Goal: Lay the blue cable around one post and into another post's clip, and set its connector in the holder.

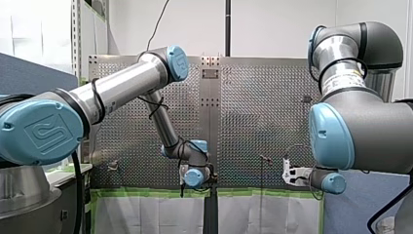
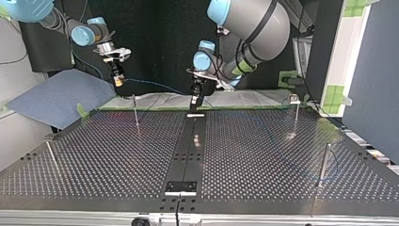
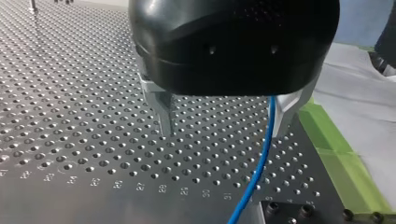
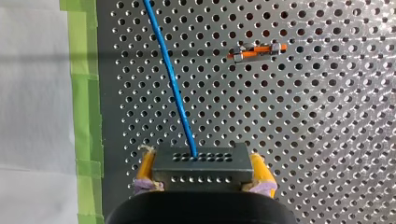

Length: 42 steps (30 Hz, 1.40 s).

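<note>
You see the blue cable (image 4: 175,84) coming out of the connector (image 4: 201,161). The right pincer (image 4: 203,173) clamps this connector between its yellow pads (image 4: 145,168), above the perforated surface (image 4: 327,140) and near the green tape (image 4: 84,93) at its edge. From there the cable runs toward the left pincer (image 3: 223,125). It passes between that pincer's metal fingers (image 3: 161,109), just beside one of them, and these fingers stand apart. A post (image 4: 256,50) with an orange clip stands near the cable, apart from it.

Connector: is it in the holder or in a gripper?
In a gripper: the connector sits clamped between the yellow-padded fingers of my right gripper, the blue cable running out of it.
</note>
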Tool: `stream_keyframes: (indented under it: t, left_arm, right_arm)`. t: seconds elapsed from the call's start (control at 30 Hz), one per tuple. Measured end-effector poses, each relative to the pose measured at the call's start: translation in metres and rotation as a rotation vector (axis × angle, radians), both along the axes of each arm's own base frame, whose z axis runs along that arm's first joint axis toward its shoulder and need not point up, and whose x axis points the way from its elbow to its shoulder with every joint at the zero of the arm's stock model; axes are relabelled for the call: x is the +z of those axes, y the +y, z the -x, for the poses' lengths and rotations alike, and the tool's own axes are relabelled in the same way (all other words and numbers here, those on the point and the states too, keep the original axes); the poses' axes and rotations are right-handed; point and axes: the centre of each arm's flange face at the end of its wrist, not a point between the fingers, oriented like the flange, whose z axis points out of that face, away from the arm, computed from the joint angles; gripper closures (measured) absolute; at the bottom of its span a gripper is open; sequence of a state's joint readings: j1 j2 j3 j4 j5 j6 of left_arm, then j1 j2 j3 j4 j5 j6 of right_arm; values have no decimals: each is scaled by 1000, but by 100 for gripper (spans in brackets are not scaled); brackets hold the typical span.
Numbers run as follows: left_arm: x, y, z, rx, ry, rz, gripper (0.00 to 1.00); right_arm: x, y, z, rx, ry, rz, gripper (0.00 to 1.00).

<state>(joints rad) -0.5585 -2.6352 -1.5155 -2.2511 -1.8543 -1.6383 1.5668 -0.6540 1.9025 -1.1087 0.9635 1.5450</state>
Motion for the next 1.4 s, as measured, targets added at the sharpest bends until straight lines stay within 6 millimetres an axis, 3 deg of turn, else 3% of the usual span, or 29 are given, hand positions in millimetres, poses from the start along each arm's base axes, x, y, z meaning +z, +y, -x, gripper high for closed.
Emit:
stream_keyframes:
  t: [1.3, 1.37, 1.4]
  left_arm:
    - [0, -6, 3, -66, 6, -14, 1]
    - [0, -6, 3, -66, 6, -14, 22]
    - [0, -6, 3, -66, 6, -14, 22]
  right_arm:
    - [0, -3, 6, -27, 3, 1, 100]
    - [0, -3, 6, -27, 3, 1, 100]
    - [0, -3, 6, -27, 3, 1, 100]
